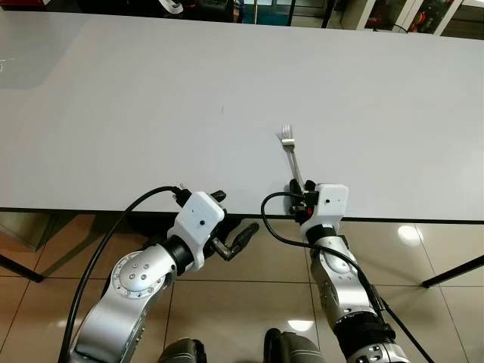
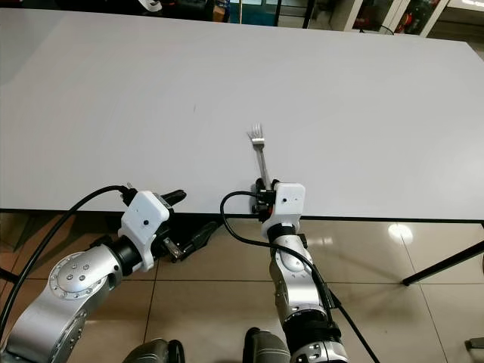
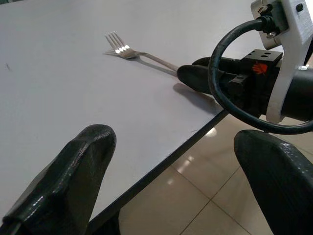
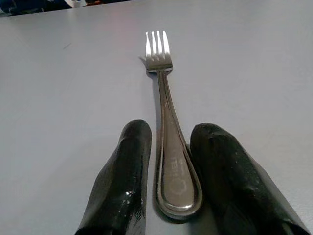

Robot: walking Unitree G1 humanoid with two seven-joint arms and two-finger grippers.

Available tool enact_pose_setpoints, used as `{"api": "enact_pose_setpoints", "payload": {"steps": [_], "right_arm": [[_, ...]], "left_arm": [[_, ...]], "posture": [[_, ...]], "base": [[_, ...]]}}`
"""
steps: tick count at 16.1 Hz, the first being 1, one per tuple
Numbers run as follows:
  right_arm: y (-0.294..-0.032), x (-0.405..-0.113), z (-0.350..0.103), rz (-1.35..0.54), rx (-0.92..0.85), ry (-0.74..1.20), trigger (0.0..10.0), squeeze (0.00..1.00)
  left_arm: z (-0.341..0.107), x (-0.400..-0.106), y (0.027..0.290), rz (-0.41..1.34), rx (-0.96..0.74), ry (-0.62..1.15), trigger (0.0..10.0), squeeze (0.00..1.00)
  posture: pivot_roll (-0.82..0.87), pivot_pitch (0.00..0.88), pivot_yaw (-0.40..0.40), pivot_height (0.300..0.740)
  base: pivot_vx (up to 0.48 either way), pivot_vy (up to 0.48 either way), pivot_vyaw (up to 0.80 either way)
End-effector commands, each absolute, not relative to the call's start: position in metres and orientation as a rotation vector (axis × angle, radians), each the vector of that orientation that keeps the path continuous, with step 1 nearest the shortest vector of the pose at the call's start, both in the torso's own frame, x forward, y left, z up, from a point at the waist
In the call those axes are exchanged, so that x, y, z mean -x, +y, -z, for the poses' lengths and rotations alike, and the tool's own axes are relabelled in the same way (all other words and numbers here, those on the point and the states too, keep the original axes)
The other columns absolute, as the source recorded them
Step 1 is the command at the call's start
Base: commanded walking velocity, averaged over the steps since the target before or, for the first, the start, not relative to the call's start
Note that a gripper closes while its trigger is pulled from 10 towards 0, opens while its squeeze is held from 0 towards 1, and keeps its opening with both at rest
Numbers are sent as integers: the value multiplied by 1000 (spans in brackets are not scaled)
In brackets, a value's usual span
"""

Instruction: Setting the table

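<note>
A silver fork (image 4: 164,98) lies flat on the white table (image 1: 136,113), tines pointing away from me, its handle end close to the front edge. My right gripper (image 1: 297,186) rests on the table at that edge. Its two black fingers (image 4: 128,166) flank the handle closely, with a thin gap showing on one side, so it is open and the fork lies on the table between them. My left gripper (image 1: 234,218) hangs above the table's edge, to the left of the fork, open and holding nothing. Its fingertips (image 3: 78,166) stand wide apart.
The table stretches far to the left, right and back of the fork. Dark furniture and glass doors (image 1: 265,9) stand beyond its far edge. Under it are a tiled floor (image 1: 423,249) and black table legs (image 1: 454,271) at both sides.
</note>
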State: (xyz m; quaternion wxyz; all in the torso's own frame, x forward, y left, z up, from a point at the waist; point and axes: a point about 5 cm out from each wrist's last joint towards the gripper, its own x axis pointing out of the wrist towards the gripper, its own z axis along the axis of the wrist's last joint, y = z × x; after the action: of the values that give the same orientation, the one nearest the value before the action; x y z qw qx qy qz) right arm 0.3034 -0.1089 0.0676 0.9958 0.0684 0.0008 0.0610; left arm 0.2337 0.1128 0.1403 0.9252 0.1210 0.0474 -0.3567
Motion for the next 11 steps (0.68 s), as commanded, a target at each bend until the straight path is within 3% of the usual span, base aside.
{"api": "enact_pose_setpoints", "payload": {"steps": [1, 5, 6, 7, 8, 9, 11], "right_arm": [[-113, -299, -48, -105, -154, 123, 10000, 1000], [-114, -300, -60, -118, -185, 81, 10000, 1000], [-116, -299, -71, -122, -200, 23, 10000, 929], [-117, -298, -77, -123, -205, -10, 10000, 929], [-123, -294, -104, -120, -239, -151, 10000, 0], [-134, -287, -135, -94, -257, -288, 10000, 0], [-154, -272, -163, -24, -199, -375, 10000, 0]], "left_arm": [[-142, -231, 110, 747, -255, 90, 10000, 0], [-144, -232, 111, 734, -256, 85, 10000, 0], [-145, -233, 112, 723, -254, 77, 10000, 0], [-146, -233, 113, 717, -253, 73, 10000, 0], [-152, -235, 116, 672, -229, 41, 10000, 0], [-158, -240, 122, 578, -226, 13, 10000, 0], [-175, -246, 127, 453, -222, -91, 10000, 0]], "posture": [[38, 183, -33, 740], [41, 179, -40, 740], [42, 177, -43, 740], [43, 177, -44, 740], [40, 173, -50, 740], [34, 163, -50, 740], [24, 144, -45, 740]], "base": [[0, 0, 0], [0, 0, 0], [0, 0, 0], [0, 0, 0], [0, 0, 0], [0, 0, 0], [0, 0, 0]]}}
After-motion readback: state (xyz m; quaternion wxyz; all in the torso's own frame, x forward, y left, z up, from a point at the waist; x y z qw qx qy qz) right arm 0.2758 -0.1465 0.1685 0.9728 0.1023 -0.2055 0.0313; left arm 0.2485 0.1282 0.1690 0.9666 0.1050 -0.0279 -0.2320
